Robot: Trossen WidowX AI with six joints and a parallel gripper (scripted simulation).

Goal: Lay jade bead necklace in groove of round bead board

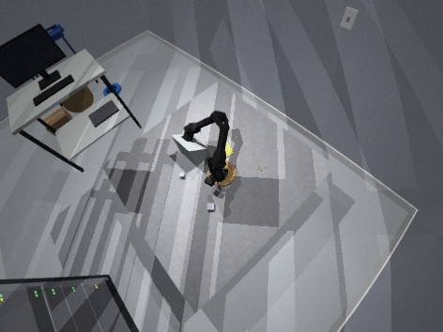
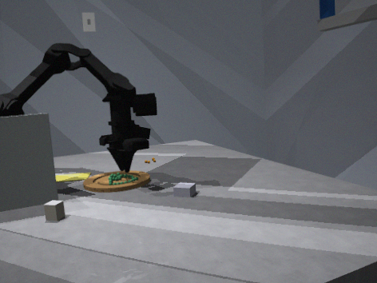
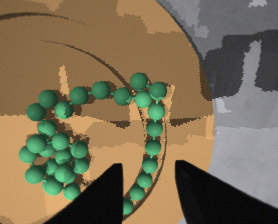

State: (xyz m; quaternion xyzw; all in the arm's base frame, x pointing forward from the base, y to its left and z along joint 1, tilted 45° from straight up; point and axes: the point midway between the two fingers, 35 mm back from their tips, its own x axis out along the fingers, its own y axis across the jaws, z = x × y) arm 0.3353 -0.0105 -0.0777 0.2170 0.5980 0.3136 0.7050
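1 pincer, part-open and empty: I'd straddle the groove's beads at lower centre of the wrist view, easing the necklace, bunched left on the board, outward.

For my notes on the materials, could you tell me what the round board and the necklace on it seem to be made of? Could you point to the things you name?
The round board [image 1: 231, 174] [image 2: 95, 185] [image 3: 187, 150] looks like matte wood: warm tan-brown, with no clear grain. The necklace [image 2: 116, 179] [image 3: 153, 147] shows round green beads with soft highlights, so smooth polished stone such as jade seems likely, though glass or plastic could look alike.
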